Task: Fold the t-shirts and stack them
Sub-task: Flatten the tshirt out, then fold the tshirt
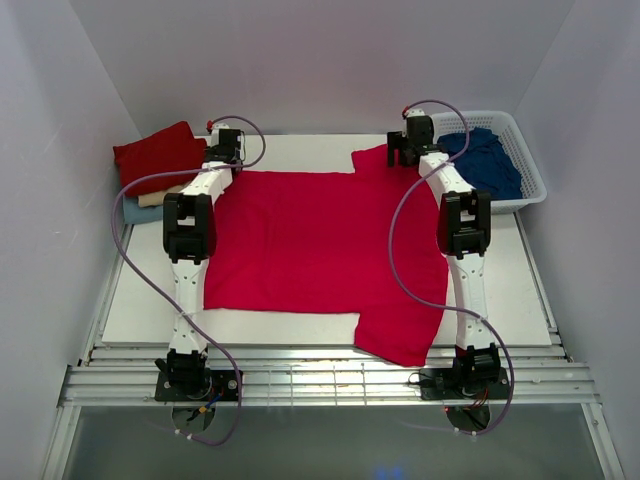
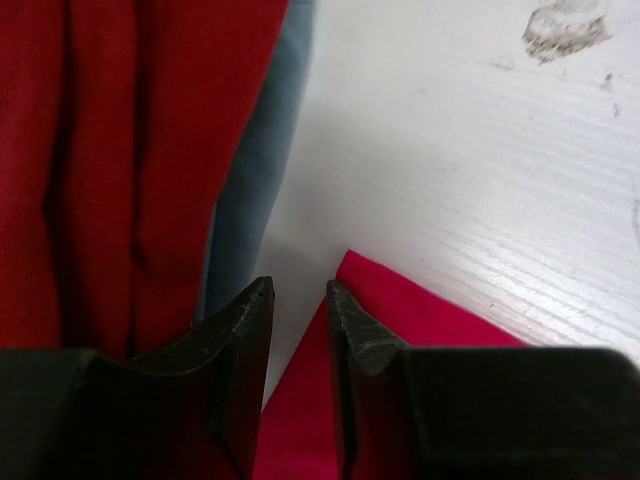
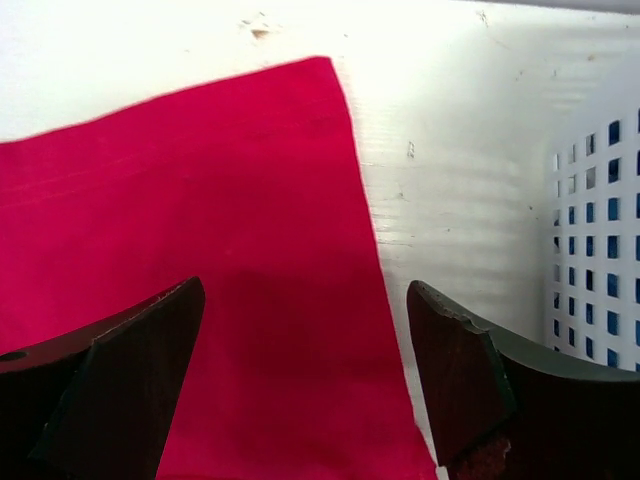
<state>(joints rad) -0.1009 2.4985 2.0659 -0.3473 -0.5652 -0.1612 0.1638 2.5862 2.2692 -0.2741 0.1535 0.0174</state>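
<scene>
A bright crimson t-shirt [image 1: 320, 245] lies spread flat across the table, one sleeve hanging over the near edge. My left gripper [image 1: 226, 155] hovers at its far left corner. In the left wrist view, my left gripper [image 2: 300, 290] is open by a narrow gap, with the shirt's corner [image 2: 400, 310] below it and nothing pinched. My right gripper [image 1: 404, 152] is over the far right sleeve. In the right wrist view, my right gripper [image 3: 305, 290] is wide open above the sleeve's edge [image 3: 300, 250]. A darker red folded shirt [image 1: 158, 152] tops a stack at the far left.
Under the dark red shirt lie a cream one [image 1: 158, 198] and a pale blue one [image 1: 140, 212]. A white lattice basket [image 1: 528, 160] at the far right holds a navy shirt [image 1: 485, 160]. Its wall [image 3: 600, 250] stands close to my right gripper.
</scene>
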